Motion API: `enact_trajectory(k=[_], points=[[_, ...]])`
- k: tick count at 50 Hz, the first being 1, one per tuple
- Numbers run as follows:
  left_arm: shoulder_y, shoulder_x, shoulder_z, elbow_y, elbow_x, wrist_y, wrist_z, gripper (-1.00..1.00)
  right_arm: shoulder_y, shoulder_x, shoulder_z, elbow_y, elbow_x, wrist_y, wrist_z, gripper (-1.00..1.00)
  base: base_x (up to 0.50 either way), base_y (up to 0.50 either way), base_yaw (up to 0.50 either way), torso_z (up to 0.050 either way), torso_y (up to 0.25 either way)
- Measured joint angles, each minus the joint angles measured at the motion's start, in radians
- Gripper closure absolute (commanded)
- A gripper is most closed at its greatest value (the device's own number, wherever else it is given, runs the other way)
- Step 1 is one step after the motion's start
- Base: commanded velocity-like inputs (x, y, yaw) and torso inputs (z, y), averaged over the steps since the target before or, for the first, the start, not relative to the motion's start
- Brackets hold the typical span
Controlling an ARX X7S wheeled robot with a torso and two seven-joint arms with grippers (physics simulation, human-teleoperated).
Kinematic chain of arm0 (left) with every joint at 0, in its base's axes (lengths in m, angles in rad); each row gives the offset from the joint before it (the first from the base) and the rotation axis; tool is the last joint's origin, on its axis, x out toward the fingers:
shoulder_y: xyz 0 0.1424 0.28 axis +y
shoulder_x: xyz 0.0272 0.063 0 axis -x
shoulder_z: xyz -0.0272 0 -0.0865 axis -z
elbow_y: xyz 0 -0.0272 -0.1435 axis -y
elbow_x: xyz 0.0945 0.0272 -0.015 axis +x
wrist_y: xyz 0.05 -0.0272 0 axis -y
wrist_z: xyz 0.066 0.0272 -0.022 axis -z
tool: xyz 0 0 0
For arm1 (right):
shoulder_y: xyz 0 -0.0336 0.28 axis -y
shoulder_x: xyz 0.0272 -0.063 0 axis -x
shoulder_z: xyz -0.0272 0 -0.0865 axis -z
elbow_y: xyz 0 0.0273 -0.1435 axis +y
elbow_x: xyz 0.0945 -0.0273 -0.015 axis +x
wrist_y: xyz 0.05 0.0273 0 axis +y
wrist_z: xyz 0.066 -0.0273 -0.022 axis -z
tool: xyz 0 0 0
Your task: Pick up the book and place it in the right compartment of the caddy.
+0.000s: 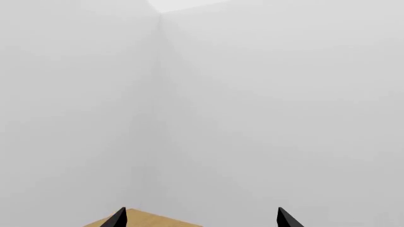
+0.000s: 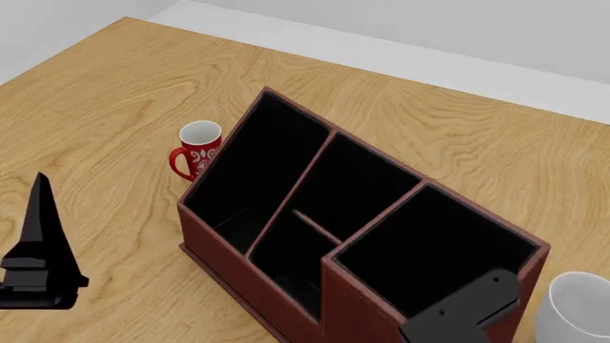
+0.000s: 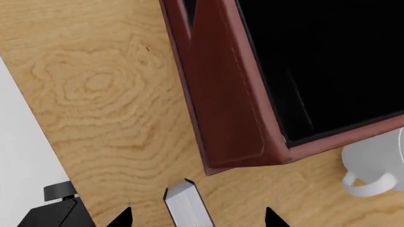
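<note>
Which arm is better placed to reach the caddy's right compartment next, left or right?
Right. The right tool hovers beside the caddy, at the corner by the right compartment, with a pale block below its open fingers. The left tool is open and points at the wall, away from the caddy.

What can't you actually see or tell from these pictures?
Book: no view shows it clearly; pale sliver in right wrist view, cut by the edge, may be it.
White mug: cut off by the frame in head view.
Caddy: floors lost in black lining, head view.
</note>
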Motion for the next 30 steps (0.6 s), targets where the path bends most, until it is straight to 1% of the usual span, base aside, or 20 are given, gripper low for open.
enact_trajectory(k=[20, 30], points=[[0.003, -0.004, 0.012, -0.002, 0.005, 0.005, -0.006, -1.0, -0.17, 0.001, 0.081, -0.068, -0.213, -0.022, -0.138, -1.0, 0.0, 0.0, 0.0, 0.0, 0.0], [0.003, -0.007, 0.017, -0.001, 0.004, 0.006, -0.009, -1.0, -0.216, -0.007, 0.092, -0.067, -0.305, -0.031, -0.207, -1.0, 0.0, 0.0, 0.0, 0.0, 0.0]])
